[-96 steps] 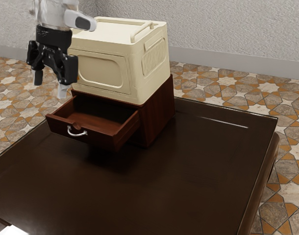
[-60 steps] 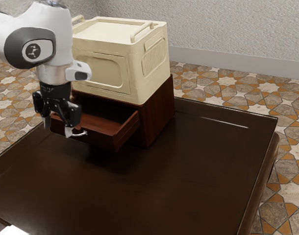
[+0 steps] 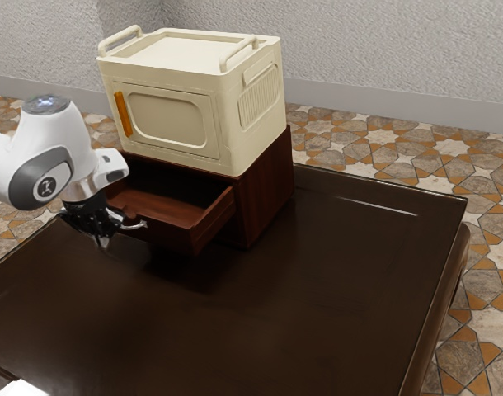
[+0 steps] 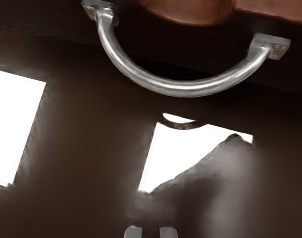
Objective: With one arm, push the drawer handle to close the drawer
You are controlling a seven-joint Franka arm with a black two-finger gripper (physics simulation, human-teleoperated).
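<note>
Gripper [image 3: 103, 242] lowered to the front of an open drawer [image 3: 171, 236], with its jaws brought closer together.
Since the earlier exterior views, the arm [image 3: 58, 157] has been brought down and the gripper tilted beside the curved metal handle [image 4: 183, 89]; by this, the approach seems nearly finished. A narrow gap is left between the jaws, and nothing is held in them. The handle is fixed to the drawer's front, and no contact with it can be made out. No movement of the drawer is seen: it is left pulled out of the dark wooden cabinet [image 3: 265, 194], under the cream box [image 3: 176, 120], so the closing push has probably yet to be made, toward the cabinet.
</note>
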